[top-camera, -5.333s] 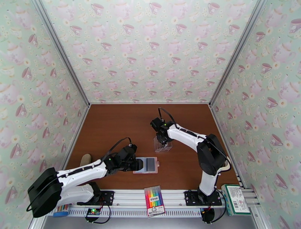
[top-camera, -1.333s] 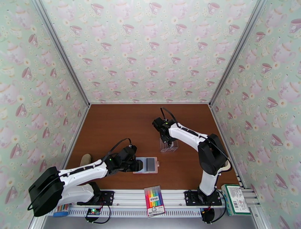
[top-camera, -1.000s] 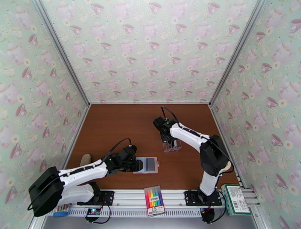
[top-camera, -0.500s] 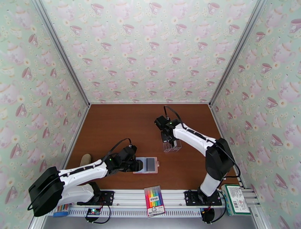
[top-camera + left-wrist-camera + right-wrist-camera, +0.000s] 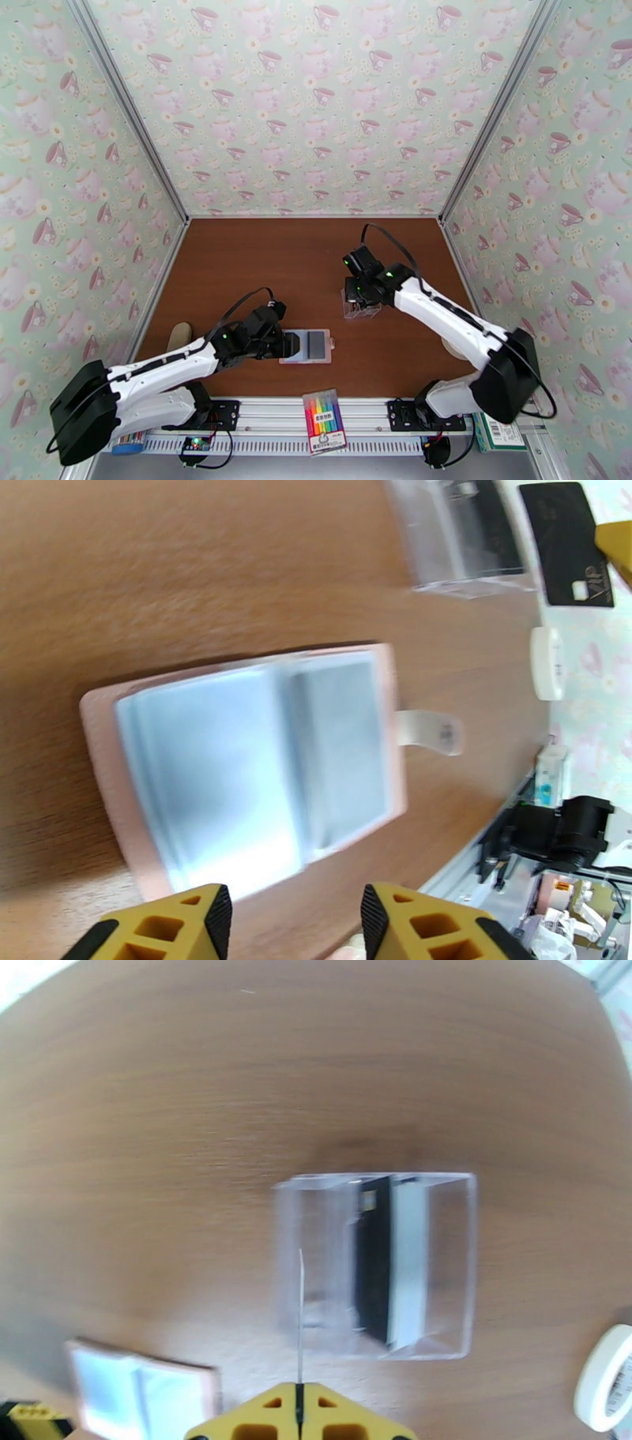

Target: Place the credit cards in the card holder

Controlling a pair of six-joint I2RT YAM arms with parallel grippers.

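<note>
The card holder (image 5: 310, 346) lies open on the brown table, pink outside and blue-grey inside (image 5: 253, 772), its snap tab pointing right. My left gripper (image 5: 289, 345) stands open at its left edge, with the yellow fingers (image 5: 182, 922) just short of the rim. A clear plastic box (image 5: 362, 306) further back holds a black credit card (image 5: 373, 1260) beside a white one. My right gripper (image 5: 358, 294) hovers over that box, shut on another black credit card (image 5: 569, 547), which I see edge-on (image 5: 300, 1307) in the right wrist view.
A white tape roll (image 5: 604, 1378) lies right of the box. On the front rail sit a pack of coloured markers (image 5: 324, 421) and a green carton (image 5: 494, 422). A beige object (image 5: 180, 335) rests by the left wall. Patterned walls close in three sides.
The right arm has swung its elbow out to the right, and its gripper has shifted right over the clear box. The left arm and the card holder have stayed put.
</note>
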